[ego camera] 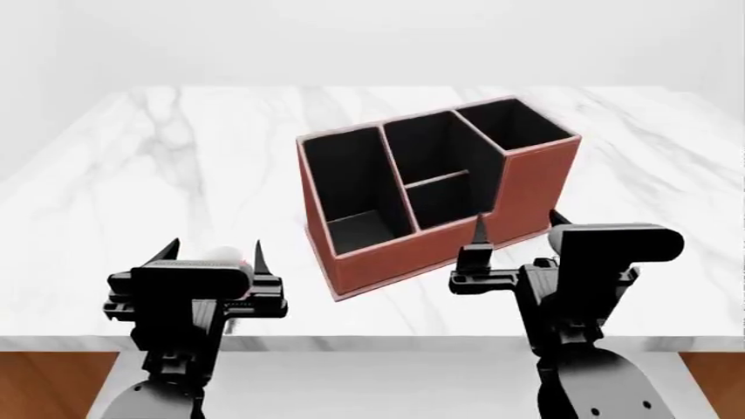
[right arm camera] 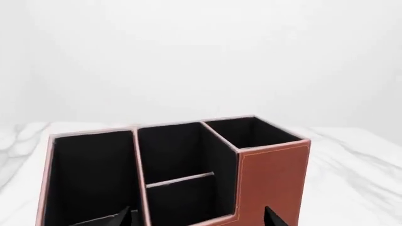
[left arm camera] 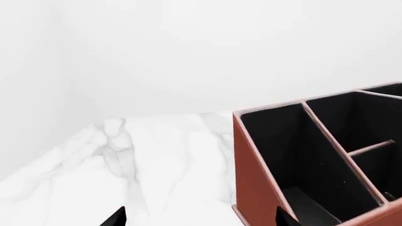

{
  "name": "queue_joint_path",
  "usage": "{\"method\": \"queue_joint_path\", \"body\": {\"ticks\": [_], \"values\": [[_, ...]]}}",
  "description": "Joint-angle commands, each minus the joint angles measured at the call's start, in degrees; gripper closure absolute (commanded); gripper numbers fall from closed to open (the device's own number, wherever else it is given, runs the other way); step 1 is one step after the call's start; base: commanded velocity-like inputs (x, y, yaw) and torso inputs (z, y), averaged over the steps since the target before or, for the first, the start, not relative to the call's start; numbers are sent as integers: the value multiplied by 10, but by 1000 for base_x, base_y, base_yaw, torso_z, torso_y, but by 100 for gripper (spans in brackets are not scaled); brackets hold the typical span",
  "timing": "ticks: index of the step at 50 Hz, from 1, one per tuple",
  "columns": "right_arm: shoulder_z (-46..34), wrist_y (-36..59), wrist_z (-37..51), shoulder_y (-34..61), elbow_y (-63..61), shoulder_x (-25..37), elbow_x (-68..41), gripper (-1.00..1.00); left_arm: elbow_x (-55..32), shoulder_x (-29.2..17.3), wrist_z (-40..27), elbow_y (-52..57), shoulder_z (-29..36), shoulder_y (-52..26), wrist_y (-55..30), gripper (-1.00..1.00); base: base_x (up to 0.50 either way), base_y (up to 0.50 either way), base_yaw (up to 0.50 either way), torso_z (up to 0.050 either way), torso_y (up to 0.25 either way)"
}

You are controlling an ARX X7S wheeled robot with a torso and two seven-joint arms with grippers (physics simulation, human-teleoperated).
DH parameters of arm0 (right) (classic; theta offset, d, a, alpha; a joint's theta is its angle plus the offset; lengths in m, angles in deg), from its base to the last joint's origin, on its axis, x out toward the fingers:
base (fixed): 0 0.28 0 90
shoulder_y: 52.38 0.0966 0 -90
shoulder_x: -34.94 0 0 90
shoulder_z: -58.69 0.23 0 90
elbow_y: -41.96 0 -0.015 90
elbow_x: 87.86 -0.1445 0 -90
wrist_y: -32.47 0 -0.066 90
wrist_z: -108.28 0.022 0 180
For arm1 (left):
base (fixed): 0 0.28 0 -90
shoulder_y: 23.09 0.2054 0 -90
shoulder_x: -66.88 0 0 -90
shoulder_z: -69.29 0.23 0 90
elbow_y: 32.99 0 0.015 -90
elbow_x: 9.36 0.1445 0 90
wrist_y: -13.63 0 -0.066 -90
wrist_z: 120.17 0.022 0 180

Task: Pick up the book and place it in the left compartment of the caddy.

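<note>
Here, both black grippers, left (ego camera: 216, 255) and right (ego camera: 518, 229), hang spread and empty; the reddish-brown, black-lined leather caddy (ego camera: 529, 188) stands just beyond the right jaws.

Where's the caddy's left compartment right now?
In the head view, the left compartment is the caddy's leftmost slot, mid-table, ahead of and between the left tool and right tool.

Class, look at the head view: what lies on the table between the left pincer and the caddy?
A small white-and-red object lies between the left pincer and the caddy, as the head view shows.
</note>
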Motion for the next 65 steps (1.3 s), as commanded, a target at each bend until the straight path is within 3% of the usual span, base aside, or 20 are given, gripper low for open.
{"method": "queue_joint_path", "body": {"ticks": [1, 35, 46, 65], "values": [[6, 25, 4, 14, -4, 5, -13, -100, -4, -5, -6, 6, 1, -1, -4, -100, 0, -500, 0, 0, 0], [0, 15, 20, 11, -1, 15, -22, -100, -14, -16, -18, 8, 7, -5, -6, -100, 0, -494, 0, 0, 0], [-9, 11, 28, 8, -2, 20, -18, -100, -18, -20, -23, 12, 5, -2, -6, -100, 23, 0, 0, 0, 0], [-14, 11, 36, 8, -2, 26, -23, -100, -24, -25, -29, 11, 5, -1, -3, -100, 498, 0, 0, 0, 0]]}}
